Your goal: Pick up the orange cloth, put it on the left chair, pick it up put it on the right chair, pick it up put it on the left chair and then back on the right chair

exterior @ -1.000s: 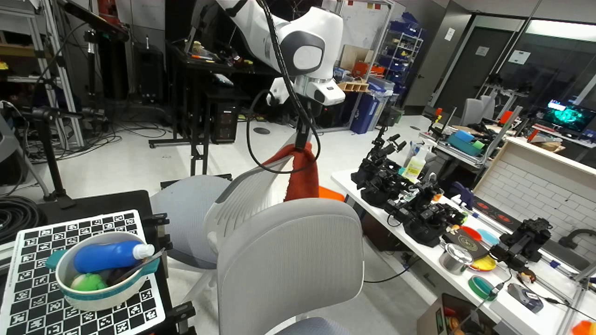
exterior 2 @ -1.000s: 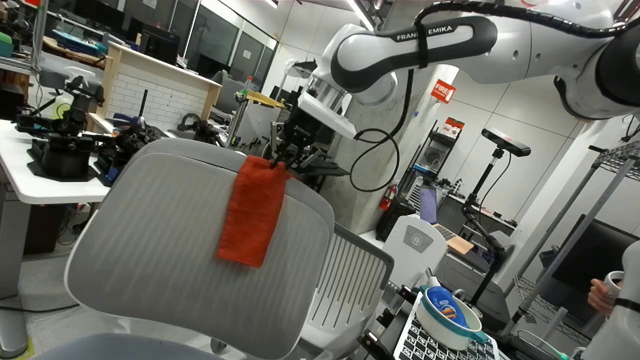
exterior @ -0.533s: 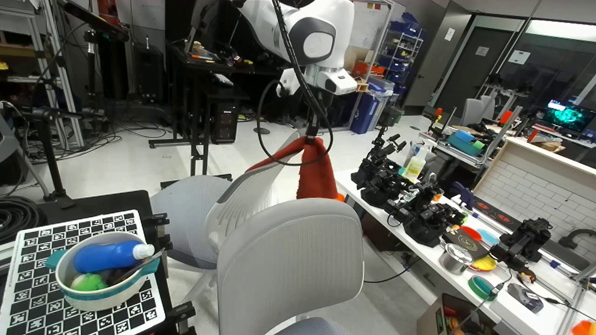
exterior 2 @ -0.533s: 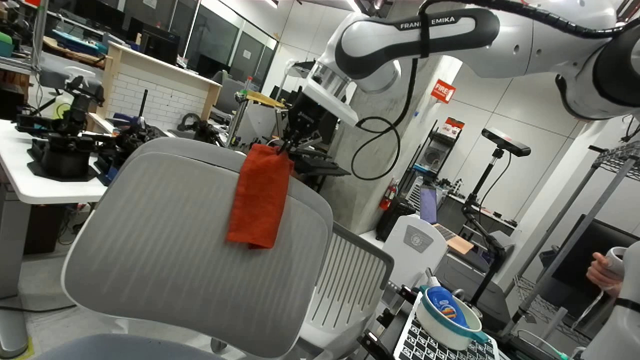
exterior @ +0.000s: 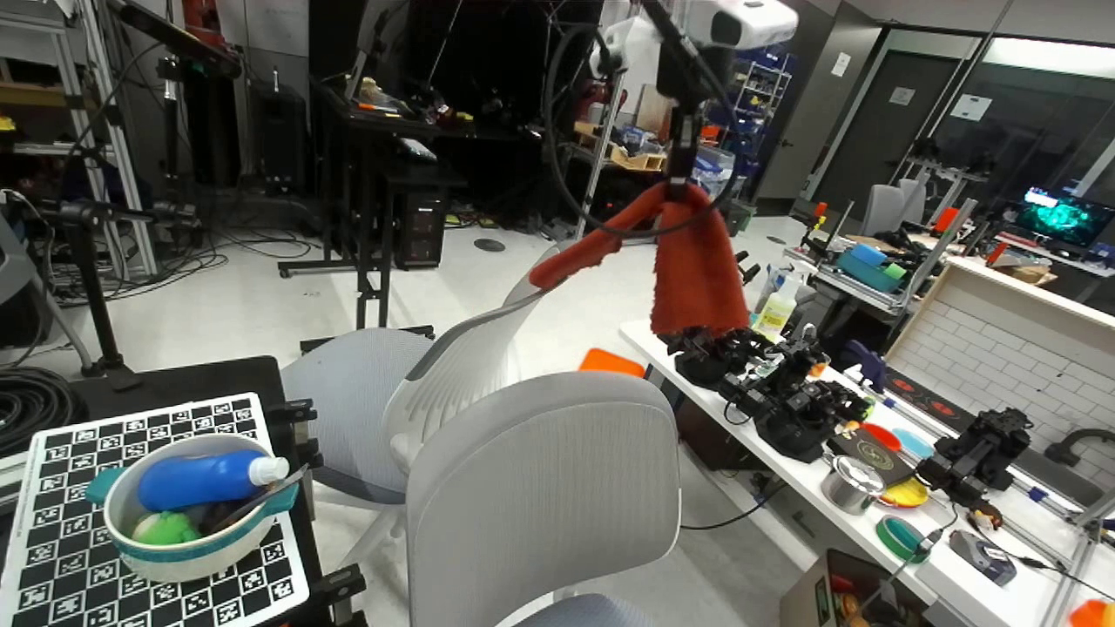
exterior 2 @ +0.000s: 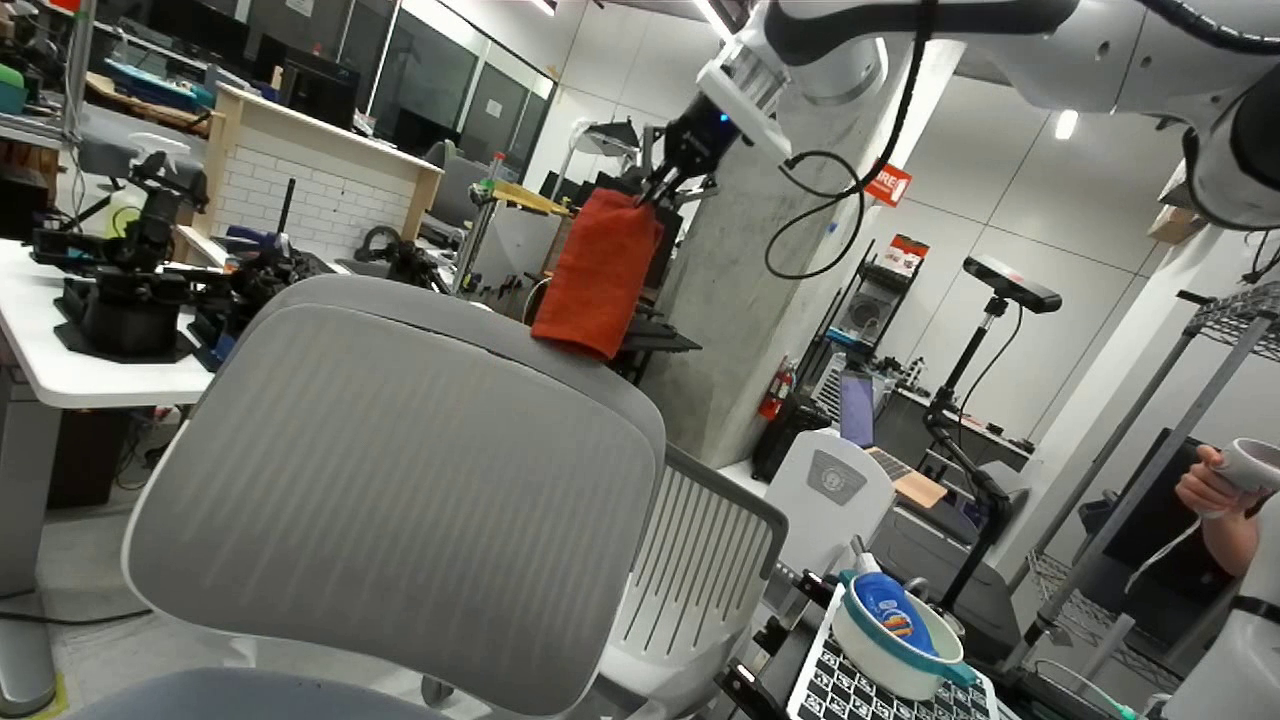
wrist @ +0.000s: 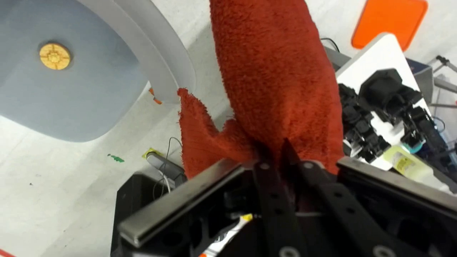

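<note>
The orange cloth (exterior: 697, 261) hangs from my gripper (exterior: 679, 187), which is shut on it. It is raised in both exterior views (exterior 2: 600, 270). One end trails toward the top edge of the left chair (exterior: 488, 335), overlapping it in view; I cannot tell whether they touch. That chair shows its broad front in an exterior view (exterior 2: 400, 480). The right chair (exterior: 544, 488) stands beside it; its slatted back shows in an exterior view (exterior 2: 705, 550). In the wrist view, the cloth (wrist: 275, 71) spreads beyond the fingertips (wrist: 275, 153), and the left chair's edge (wrist: 157, 43) lies to the left.
A white table (exterior: 640, 335) with black devices (exterior: 797, 405) stands beside the chairs. A board with a pot (exterior: 196, 557) stands on the other side. A flat bright orange item (wrist: 389, 21) lies low near the table. A yellow disc (wrist: 54, 56) lies on the left chair's seat.
The cloth was draped over the left chair's back. My gripper has lifted it up and to the right in both exterior views, pulling most of it off that chair.
</note>
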Motion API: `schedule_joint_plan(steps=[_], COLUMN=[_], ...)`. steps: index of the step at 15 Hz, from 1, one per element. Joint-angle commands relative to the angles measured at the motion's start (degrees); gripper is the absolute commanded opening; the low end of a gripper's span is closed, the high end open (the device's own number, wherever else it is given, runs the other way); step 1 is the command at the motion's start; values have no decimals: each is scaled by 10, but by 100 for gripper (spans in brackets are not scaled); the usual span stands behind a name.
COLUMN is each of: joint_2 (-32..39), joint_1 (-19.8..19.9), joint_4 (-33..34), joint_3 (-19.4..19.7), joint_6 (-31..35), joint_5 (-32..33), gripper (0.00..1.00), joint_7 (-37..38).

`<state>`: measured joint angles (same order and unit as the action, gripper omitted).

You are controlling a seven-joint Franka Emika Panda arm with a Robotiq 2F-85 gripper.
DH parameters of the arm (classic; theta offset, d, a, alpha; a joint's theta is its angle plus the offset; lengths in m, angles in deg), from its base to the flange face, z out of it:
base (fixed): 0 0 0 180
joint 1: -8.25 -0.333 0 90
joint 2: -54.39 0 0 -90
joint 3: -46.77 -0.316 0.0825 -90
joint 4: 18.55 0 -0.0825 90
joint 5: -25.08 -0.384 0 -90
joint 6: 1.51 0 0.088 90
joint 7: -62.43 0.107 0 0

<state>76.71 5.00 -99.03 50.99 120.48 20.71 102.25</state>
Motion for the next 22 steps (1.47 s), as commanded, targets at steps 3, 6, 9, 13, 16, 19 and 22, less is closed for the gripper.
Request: schedule_joint_plan(steps=[3, 6, 9, 13, 16, 19, 22], joint_2=[-26, -15, 4, 33, 50, 46, 7], joint_1=[42, 48, 34, 0, -33, -58, -72], joint_4=[41, 45, 38, 28, 21, -8, -65], joint_3=[15, 15, 12, 7, 6, 9, 22], joint_6=[-37, -29, -20, -9, -7, 2, 11], joint_5=[-5, -1, 8, 25, 46, 71, 120], gripper=[2, 2, 2, 2, 2, 2, 2], joint_7=[-8, 0, 14, 38, 65, 87, 109])
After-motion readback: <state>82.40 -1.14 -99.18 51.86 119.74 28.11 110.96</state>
